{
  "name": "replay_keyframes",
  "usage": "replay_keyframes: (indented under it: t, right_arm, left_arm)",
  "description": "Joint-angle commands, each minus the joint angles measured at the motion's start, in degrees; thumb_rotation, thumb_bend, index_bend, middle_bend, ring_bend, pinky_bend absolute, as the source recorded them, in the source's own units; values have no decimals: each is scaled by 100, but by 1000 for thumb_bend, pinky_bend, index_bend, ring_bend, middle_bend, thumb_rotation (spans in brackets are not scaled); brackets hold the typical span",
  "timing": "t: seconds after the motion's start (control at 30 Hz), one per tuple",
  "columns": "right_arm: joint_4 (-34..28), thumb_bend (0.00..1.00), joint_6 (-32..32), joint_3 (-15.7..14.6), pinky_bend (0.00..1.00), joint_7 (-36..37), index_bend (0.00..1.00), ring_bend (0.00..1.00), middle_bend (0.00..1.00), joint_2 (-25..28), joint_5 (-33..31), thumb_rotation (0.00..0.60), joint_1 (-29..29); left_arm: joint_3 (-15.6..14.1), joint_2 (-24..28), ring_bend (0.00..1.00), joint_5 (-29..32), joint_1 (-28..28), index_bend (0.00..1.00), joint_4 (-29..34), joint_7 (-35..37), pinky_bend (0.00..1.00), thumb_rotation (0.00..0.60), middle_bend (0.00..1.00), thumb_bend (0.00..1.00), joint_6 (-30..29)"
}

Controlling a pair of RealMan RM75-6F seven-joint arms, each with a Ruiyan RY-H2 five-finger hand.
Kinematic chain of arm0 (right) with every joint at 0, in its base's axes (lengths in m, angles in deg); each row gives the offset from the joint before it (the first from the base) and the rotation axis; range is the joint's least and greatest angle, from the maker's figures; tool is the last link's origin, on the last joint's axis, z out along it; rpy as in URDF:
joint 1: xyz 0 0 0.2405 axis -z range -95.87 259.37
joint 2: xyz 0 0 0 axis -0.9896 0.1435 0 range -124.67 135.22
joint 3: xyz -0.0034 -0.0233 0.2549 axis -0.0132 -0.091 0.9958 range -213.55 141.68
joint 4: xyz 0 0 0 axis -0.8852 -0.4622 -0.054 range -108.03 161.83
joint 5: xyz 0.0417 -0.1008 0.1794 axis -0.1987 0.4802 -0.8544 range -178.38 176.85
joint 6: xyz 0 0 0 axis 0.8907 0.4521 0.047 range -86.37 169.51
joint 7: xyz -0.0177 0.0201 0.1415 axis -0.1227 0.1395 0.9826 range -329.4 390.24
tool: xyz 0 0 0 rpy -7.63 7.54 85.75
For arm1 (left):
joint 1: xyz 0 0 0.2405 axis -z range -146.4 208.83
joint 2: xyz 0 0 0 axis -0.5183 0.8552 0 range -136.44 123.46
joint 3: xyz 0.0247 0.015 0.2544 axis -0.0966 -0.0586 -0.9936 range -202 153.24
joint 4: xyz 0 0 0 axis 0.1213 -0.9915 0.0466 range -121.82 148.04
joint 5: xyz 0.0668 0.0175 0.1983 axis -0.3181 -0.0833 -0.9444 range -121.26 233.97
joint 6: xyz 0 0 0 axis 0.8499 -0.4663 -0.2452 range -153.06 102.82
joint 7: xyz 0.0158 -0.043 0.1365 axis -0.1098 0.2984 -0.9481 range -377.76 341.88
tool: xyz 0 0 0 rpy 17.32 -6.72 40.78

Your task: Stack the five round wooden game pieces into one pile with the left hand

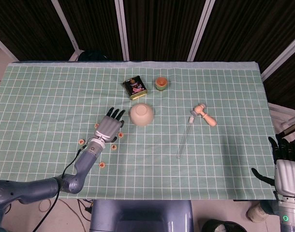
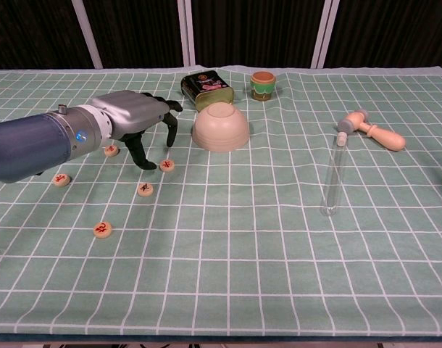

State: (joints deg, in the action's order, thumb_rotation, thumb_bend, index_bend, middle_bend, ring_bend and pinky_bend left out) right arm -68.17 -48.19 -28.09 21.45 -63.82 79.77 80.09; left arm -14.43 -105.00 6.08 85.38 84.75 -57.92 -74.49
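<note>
While open, the robot hand (image 2: 138, 119) hovers seemingly above one game piece (image 2: 167, 165).

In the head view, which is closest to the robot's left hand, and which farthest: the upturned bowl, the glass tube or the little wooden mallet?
From the left hand:
1. Upturned bowl, just to its right.
2. Glass tube, farther right, mid-table.
3. Wooden mallet, farthest right.

right hand (image 1: 286, 170) cropped, piece markings unreadable

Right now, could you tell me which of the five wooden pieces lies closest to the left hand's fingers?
The piece nearest the upturned bowl: this piece sits just beneath the left hand's fingers, while the other four lie farther off.
</note>
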Motion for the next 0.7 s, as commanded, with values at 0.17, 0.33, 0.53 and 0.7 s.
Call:
replay_keyframes:
  t: [0.17, 0.33, 0.53, 0.7]
  right_arm:
    - [-2, 233, 5, 5, 0, 24, 90, 0, 13, 12, 1, 600, -2]
    - [-5, 232, 8, 5, 0, 29, 90, 0, 13, 15, 1, 600, -3]
    - [-7, 232, 4, 2, 0, 32, 89, 0, 13, 19, 6, 600, -1]
    - [-11, 232, 1, 2, 0, 39, 89, 0, 13, 22, 7, 600, 1]
  left_arm:
    - [-55, -105, 0, 9, 36, 438, -112, -24, 0, 600, 12, 235, -29]
    - [-80, -159, 0, -3, 65, 445, -146, -32, 0, 600, 14, 236, -36]
    - [-116, -240, 0, -2, 92, 451, -212, -56, 0, 600, 16, 239, -31]
    - [-146, -322, 0, 39, 104, 459, -322, -69, 0, 600, 16, 265, 3]
